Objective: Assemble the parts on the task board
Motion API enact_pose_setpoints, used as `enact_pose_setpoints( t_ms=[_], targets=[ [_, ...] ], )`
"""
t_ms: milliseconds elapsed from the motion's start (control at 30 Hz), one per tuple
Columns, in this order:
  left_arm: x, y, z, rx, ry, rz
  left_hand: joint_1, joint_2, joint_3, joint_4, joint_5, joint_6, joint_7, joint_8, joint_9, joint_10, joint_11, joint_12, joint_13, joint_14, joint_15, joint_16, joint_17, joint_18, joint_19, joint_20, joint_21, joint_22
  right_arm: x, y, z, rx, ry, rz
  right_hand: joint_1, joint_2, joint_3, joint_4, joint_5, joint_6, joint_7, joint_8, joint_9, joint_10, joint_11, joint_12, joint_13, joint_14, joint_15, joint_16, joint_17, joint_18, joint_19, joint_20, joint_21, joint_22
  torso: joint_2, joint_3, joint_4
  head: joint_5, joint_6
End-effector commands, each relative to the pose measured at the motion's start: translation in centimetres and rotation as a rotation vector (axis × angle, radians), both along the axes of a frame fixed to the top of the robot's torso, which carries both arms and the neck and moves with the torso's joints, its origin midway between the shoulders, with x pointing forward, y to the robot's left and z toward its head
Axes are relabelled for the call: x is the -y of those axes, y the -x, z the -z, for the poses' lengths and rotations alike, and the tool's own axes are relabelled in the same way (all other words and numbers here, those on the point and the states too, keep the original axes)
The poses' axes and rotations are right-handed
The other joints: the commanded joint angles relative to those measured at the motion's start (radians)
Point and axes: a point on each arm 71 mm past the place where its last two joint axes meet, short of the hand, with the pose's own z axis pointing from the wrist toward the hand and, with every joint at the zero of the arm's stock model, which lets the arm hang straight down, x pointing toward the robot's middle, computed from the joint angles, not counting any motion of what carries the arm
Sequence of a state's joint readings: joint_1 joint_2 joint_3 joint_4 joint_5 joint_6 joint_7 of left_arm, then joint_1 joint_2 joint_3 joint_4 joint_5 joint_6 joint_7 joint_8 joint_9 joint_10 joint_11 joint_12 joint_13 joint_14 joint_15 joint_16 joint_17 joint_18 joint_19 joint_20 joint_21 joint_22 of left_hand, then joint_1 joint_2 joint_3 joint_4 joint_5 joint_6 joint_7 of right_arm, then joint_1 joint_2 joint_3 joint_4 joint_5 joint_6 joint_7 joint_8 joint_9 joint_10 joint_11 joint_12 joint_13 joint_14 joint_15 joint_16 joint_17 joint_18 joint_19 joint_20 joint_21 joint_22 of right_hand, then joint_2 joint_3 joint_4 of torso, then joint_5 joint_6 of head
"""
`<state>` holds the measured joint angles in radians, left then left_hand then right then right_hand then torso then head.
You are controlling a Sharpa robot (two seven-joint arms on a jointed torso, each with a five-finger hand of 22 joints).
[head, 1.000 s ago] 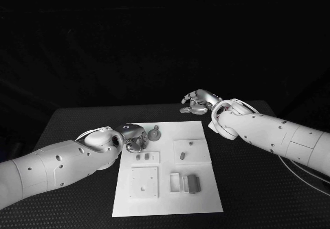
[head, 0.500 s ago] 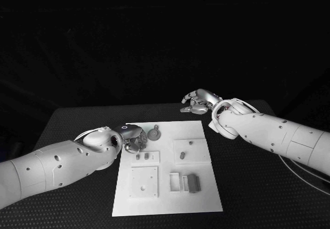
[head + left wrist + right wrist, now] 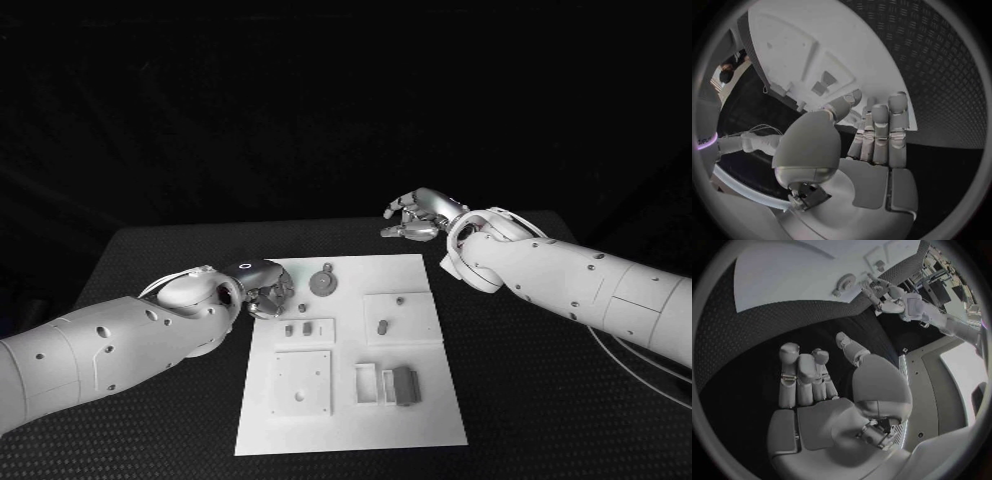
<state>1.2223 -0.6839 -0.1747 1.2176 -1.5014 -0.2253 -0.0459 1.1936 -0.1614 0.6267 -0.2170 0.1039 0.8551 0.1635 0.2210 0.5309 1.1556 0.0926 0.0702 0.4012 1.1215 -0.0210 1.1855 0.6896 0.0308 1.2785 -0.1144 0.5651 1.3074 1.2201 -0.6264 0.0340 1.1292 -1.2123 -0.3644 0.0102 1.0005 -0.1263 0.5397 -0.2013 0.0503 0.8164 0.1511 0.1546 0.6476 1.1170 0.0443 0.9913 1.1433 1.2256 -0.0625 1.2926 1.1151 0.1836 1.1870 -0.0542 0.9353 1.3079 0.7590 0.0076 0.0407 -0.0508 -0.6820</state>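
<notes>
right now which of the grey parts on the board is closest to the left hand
The small grey peg just beside the left hand. The other small pegs and the grey block sit farther from the hand.

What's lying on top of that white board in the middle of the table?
On the task board lie raised white plates and small grey parts, such as a round disc near the far edge. The left hand overlaps the board's far-left edge; anything beneath it is hidden.

task board mid-table, parts on it, table beneath
</notes>
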Motion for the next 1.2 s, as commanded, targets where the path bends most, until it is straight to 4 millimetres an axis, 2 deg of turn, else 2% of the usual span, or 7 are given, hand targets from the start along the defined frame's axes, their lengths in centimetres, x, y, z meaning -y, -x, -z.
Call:
enact_pose_setpoints(
  t_ms=[33,333,500,600,667,767,1200],
  targets=[
    [-1.5,-0.6,-0.6,-0.057,0.130,-0.100,0.009,0.002,0.003,0.000,-0.041,0.008,0.006,0.006,0.001,-0.008,0.001,0.002,0.004,-0.019,0.002,-0.021,-0.011,0.126,-0.024,0.000,-0.020,0.009,0.1,0.1,0.1,-0.011,0.003,-0.033,0.011,-0.001,0.002,-0.007,-0.003,0.003,0.008,0.004,0.000,-0.008,0.000,0.004,-0.002,-0.009,-0.002,-0.007,0.001,0.078,-0.004,-0.007,-0.005,0.016,0.000,0.0001,-0.0006,-0.001,0.005],
    [-6.1,-1.4,-2.5,-0.191,0.505,-0.324,-0.056,-0.022,-0.044,0.012,-0.056,-0.011,0.009,0.016,0.005,-0.031,0.024,0.000,0.012,-0.139,0.030,-0.183,-0.086,0.086,-0.163,0.037,-0.167,-0.072,1.5,0.9,0.5,-0.003,0.016,-0.045,0.005,-0.008,0.008,0.005,-0.003,0.007,0.008,0.007,0.000,-0.029,0.000,-0.026,-0.023,-0.027,-0.002,-0.028,-0.007,0.078,-0.023,0.002,-0.018,0.013,0.000,0.0011,0.0012,-0.004,0.016],
    [-7.1,-0.7,-2.7,-0.255,0.671,-0.344,-0.081,-0.010,-0.040,0.006,-0.052,-0.019,0.007,0.029,0.013,-0.052,0.043,-0.002,0.003,-0.257,0.105,-0.412,-0.186,0.039,-0.306,0.096,-0.358,-0.216,2.5,1.7,0.7,-0.010,0.041,-0.058,0.034,-0.015,0.028,-0.020,-0.003,0.014,0.006,0.013,0.003,-0.095,0.001,-0.179,-0.136,-0.069,-0.001,-0.179,-0.110,0.072,-0.086,0.031,-0.075,-0.007,0.000,0.0000,0.0006,-0.003,0.021],
    [-7.2,-0.3,-2.9,-0.268,0.696,-0.327,-0.079,-0.008,-0.044,-0.006,-0.053,-0.034,0.011,0.028,0.013,-0.090,0.055,-0.007,-0.017,-0.277,0.123,-0.483,-0.211,0.036,-0.325,0.116,-0.408,-0.263,2.8,2.2,0.8,-0.026,0.062,-0.080,0.045,-0.018,0.039,-0.036,0.004,0.013,0.021,0.014,0.004,-0.224,0.024,-0.399,-0.291,-0.061,0.034,-0.202,-0.135,0.075,-0.095,0.038,-0.084,-0.009,0.000,-0.0007,0.0007,-0.006,0.024],
    [-7.3,0.1,-3.1,-0.266,0.704,-0.313,-0.078,-0.003,-0.050,-0.012,-0.053,-0.038,0.012,0.031,0.013,-0.103,0.056,-0.003,-0.032,-0.267,0.129,-0.518,-0.219,0.040,-0.319,0.123,-0.429,-0.288,2.8,2.7,1.0,-0.036,0.112,-0.114,0.062,-0.014,0.048,-0.052,0.000,0.013,0.038,0.017,0.006,-0.215,0.047,-0.514,-0.400,-0.045,0.035,-0.198,-0.142,0.078,-0.085,0.040,-0.076,-0.004,-0.001,-0.0004,0.0010,-0.009,0.024],
    [-6.9,0.3,-3.8,-0.275,0.736,-0.291,-0.074,0.002,-0.055,-0.019,-0.053,-0.038,0.007,0.036,0.013,-0.108,0.052,-0.004,-0.048,-0.267,0.133,-0.553,-0.223,0.038,-0.321,0.128,-0.452,-0.311,2.6,3.8,1.5,-0.018,0.219,-0.201,0.080,-0.008,0.049,-0.073,-0.001,0.022,0.041,0.027,0.009,-0.174,0.050,-0.604,-0.497,-0.030,0.044,-0.195,-0.151,0.078,-0.071,0.039,-0.069,0.000,0.000,0.0001,0.0030,-0.006,0.027],
    [-5.5,0.8,-4.3,-0.301,0.779,-0.247,-0.072,0.007,-0.064,-0.024,-0.053,-0.035,0.020,0.044,0.010,-0.112,0.069,-0.002,-0.079,-0.298,0.159,-0.630,-0.234,0.035,-0.347,0.151,-0.498,-0.355,1.8,6.2,3.3,0.039,0.514,-0.290,0.136,0.015,0.039,-0.084,-0.003,0.109,0.003,0.077,0.019,0.013,0.021,-0.712,-0.652,0.046,0.017,-0.174,-0.180,0.078,-0.013,0.017,-0.050,0.008,0.000,-0.0009,-0.0025,0.001,0.019]
  ],
)
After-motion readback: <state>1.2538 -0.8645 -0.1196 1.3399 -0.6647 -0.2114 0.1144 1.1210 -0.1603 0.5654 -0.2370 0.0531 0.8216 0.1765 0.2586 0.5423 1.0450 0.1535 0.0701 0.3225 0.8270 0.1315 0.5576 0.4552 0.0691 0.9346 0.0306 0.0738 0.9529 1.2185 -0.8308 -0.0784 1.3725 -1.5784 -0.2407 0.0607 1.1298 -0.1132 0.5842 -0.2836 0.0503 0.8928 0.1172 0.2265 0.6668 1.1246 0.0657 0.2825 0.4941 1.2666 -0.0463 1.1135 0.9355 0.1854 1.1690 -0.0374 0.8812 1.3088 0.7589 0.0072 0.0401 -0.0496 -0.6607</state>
